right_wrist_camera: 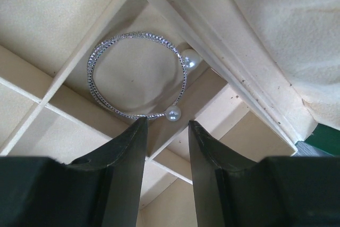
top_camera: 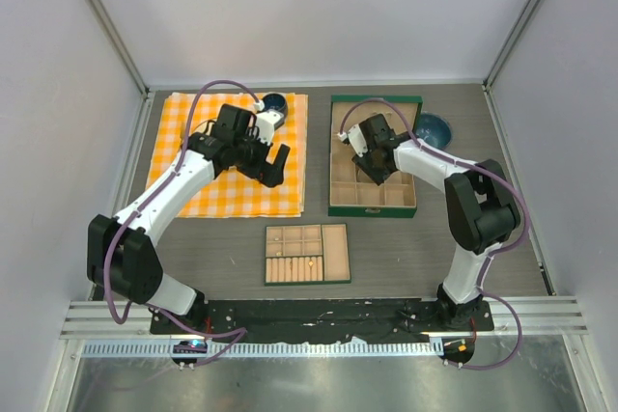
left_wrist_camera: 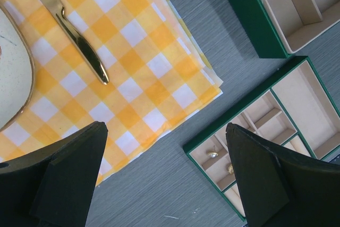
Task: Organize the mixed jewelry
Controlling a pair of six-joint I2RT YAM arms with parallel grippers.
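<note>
1. Right gripper: jaws slightly apart, empty, above the tray.
2. Bracelet lies flat in one compartment, just beyond the jaw tips.
3. Left gripper: jaws wide apart, empty, over the cloth's right edge.

Wide-spread pincer hangs over checked cloth and tray holding pale stud, gold piece.

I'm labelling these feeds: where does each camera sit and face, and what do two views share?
Top external: above and behind the robot, looking down on the table; left arm and right arm show.
Left wrist: on the left arm, facing down at the checkered cloth, knife and small tray; left fingers at bottom.
Right wrist: on the right arm, close over the large box and bracelet; right fingers at bottom.
Shared: top and left wrist show the small tray.
</note>
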